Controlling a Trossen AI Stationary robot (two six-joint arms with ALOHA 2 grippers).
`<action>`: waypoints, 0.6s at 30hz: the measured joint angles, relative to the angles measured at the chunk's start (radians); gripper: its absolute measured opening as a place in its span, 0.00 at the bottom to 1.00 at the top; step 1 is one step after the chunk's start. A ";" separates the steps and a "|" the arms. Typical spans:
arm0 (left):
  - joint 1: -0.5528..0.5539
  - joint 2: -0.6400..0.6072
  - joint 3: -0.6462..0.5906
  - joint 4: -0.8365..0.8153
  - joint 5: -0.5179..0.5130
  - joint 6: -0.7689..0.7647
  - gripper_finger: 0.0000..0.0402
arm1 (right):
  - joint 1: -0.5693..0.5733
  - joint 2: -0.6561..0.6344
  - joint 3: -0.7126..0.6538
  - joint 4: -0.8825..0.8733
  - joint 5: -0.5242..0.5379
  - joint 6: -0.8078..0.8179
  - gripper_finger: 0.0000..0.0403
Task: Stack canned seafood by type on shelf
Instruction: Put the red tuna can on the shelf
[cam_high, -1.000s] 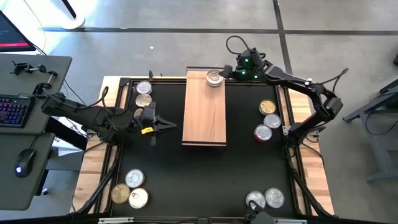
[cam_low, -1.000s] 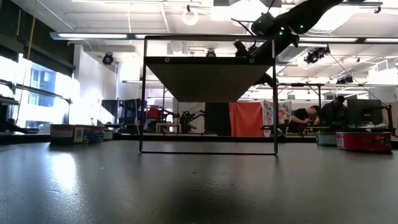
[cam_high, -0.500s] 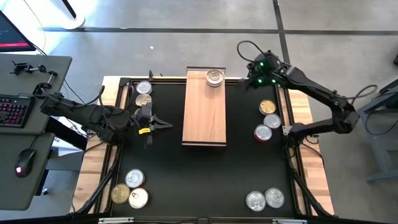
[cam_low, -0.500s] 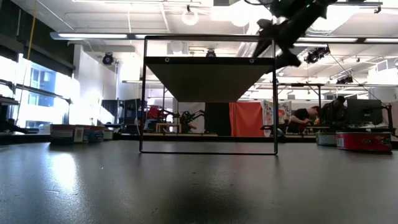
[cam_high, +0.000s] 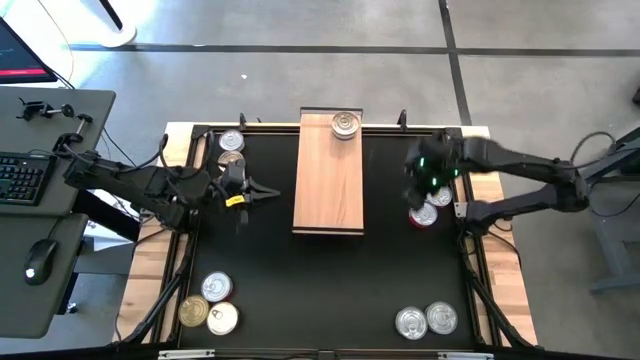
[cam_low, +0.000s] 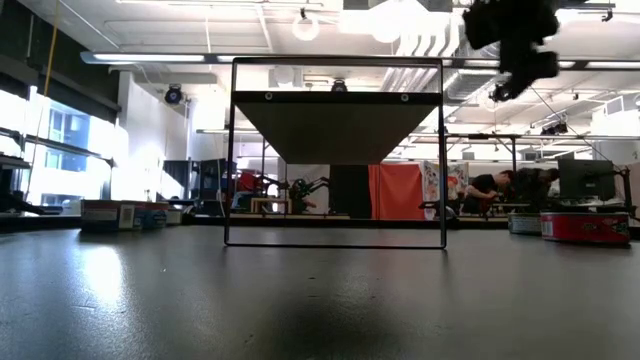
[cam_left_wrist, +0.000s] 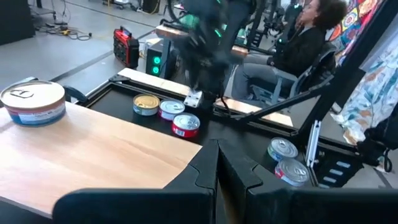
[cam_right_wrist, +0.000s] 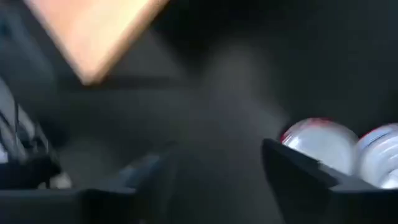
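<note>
On the black table, the left gripper hovers with its fingers pressed together on nothing, its tip pointing at the shelf's near long edge. Just behind it, toward the table's far left corner, lie three tins; well apart from it, at the near left corner, sits a cluster of three tins, one gold and two silver. Beside the gripper's tip runs the shelf, a light wooden board down the table's middle, bearing one silver tin at its far end, away from both grippers. Right of the board, the right gripper hangs over the row of three tins by the right edge; in its wrist view its fingers stand apart with empty space between them, and a red-sided tin lies just beyond them, another silver one touching it. Two more silver tins rest at the near right corner, well apart from this gripper. Counted across the table: twelve tins, one shelf, two grippers.
</note>
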 joint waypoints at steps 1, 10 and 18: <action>0.003 0.000 0.000 0.008 0.000 0.000 0.00 | 0.060 -0.002 -0.023 0.010 -0.008 0.037 0.46; 0.003 0.011 0.000 0.043 0.000 -0.069 0.00 | 0.623 -0.004 -0.338 0.495 -0.113 0.473 0.06; -0.041 0.153 0.000 0.083 0.017 -0.105 0.00 | 0.933 0.081 -0.449 0.814 -0.009 0.781 0.01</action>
